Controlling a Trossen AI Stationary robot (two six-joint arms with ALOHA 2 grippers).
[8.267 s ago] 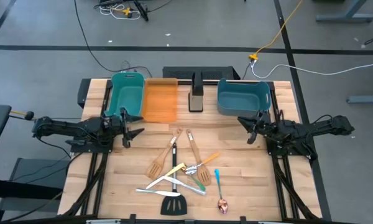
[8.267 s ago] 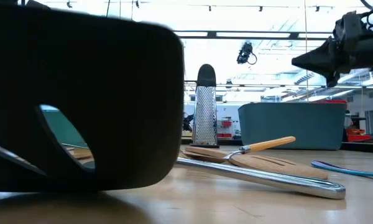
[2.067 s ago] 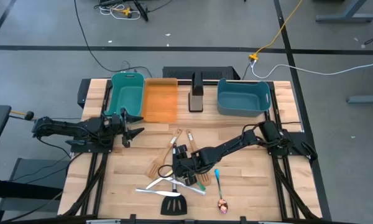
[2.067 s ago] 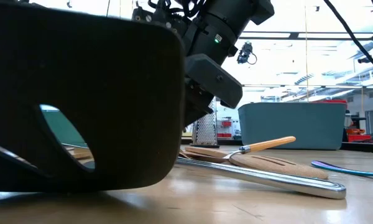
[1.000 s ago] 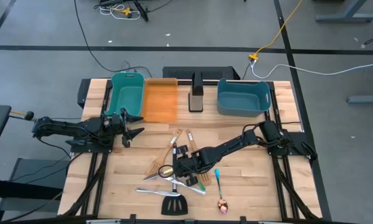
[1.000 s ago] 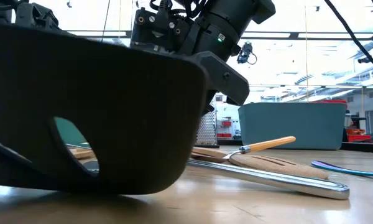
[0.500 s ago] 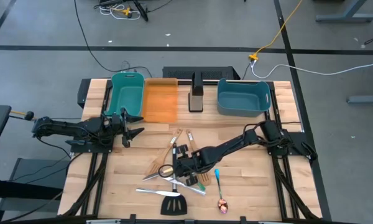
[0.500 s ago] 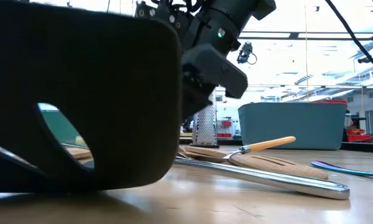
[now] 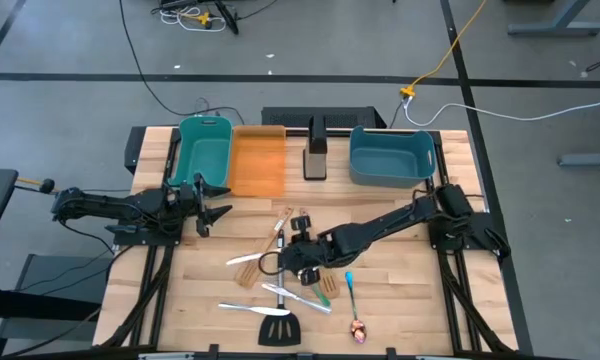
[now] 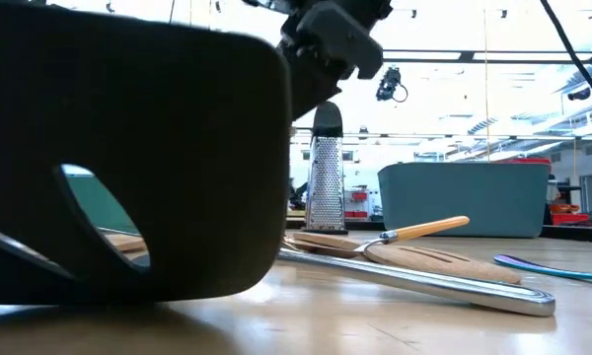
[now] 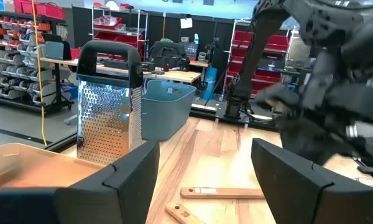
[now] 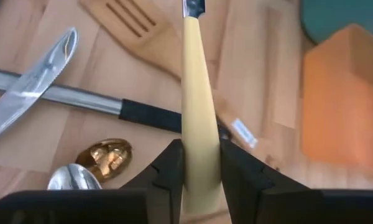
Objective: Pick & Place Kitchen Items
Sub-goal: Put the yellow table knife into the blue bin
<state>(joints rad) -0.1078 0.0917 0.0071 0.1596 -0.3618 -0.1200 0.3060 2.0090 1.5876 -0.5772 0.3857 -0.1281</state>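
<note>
Right gripper (image 12: 202,171): pinching the cream handle of a knife (image 12: 198,112), lifted just above the pile in the middle of the surface (image 9: 400,290).
Left gripper (image 9: 212,197): fingers spread, holding nothing, waiting at the left edge near the teal bin (image 9: 204,152).
Handling: the knife looks light and stiff; the smooth handle could twist in a narrow pinch, so a hold near mid-handle seems safest.
Remaining utensils: black turner (image 9: 278,322), wooden spatulas (image 9: 322,272), overlapping; blue-handled spoon (image 9: 352,303), apart to the right.
Open room: bare wood between pile and bins; grater (image 9: 315,157) stands between the orange bin (image 9: 257,158) and the blue bin (image 9: 390,155).
</note>
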